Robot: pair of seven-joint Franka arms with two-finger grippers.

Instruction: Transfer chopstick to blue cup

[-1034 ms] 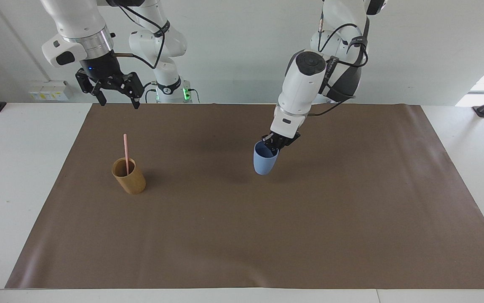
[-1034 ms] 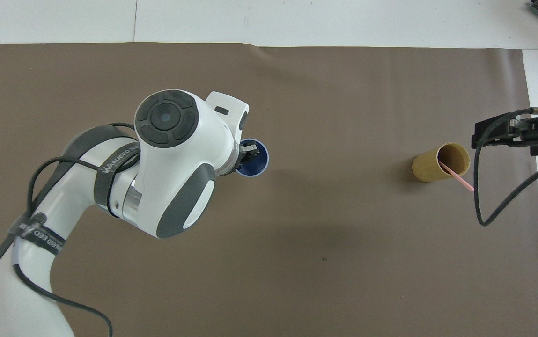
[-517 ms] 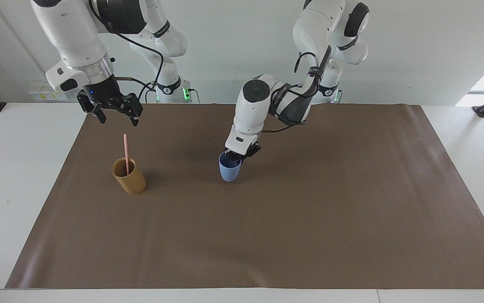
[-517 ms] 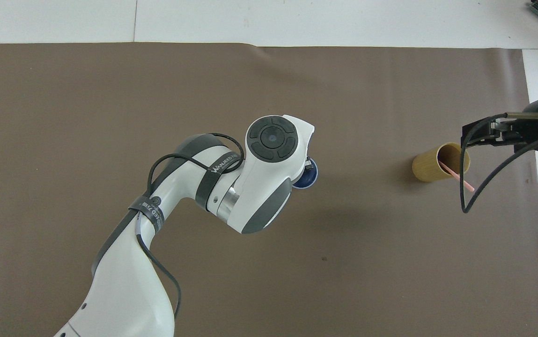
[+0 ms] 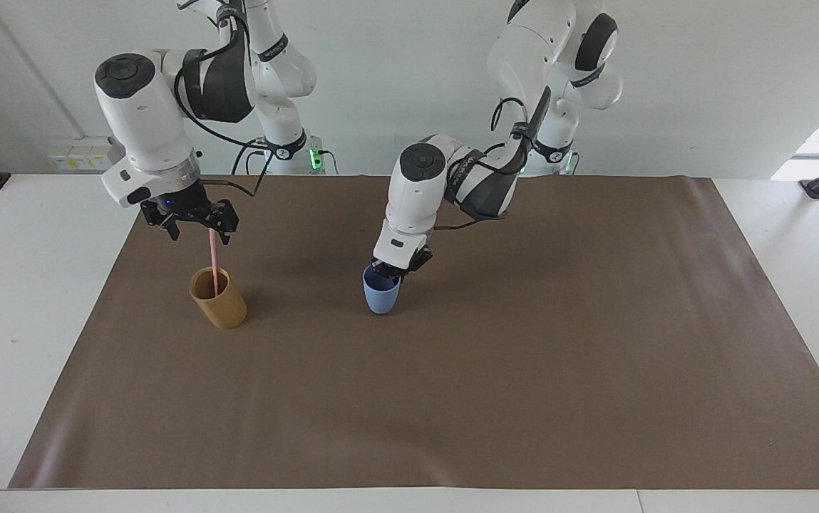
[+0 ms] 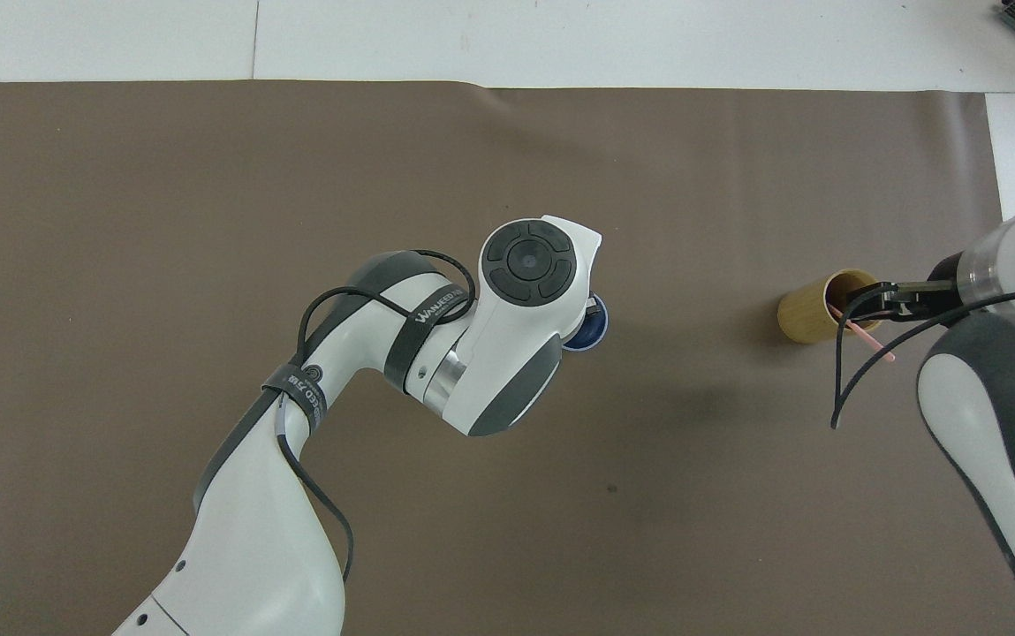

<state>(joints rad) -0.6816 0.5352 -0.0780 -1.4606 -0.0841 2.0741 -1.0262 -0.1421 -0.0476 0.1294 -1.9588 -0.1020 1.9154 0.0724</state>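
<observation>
Left hand [image 5: 393, 270] is clamped on the rim of the blue cup [image 5: 381, 293], which stands on the brown mat [image 5: 523, 370]. Right hand [image 5: 197, 226], fingers spread wide, hovers above the chopstick [image 5: 214, 260] standing in the tan cup [image 5: 219, 299], beside the blue cup toward the right arm's end.

Dark strap [image 6: 433, 306] around the left arm's forearm, white lettering, apparently "WANJEED", rest unreadable
</observation>
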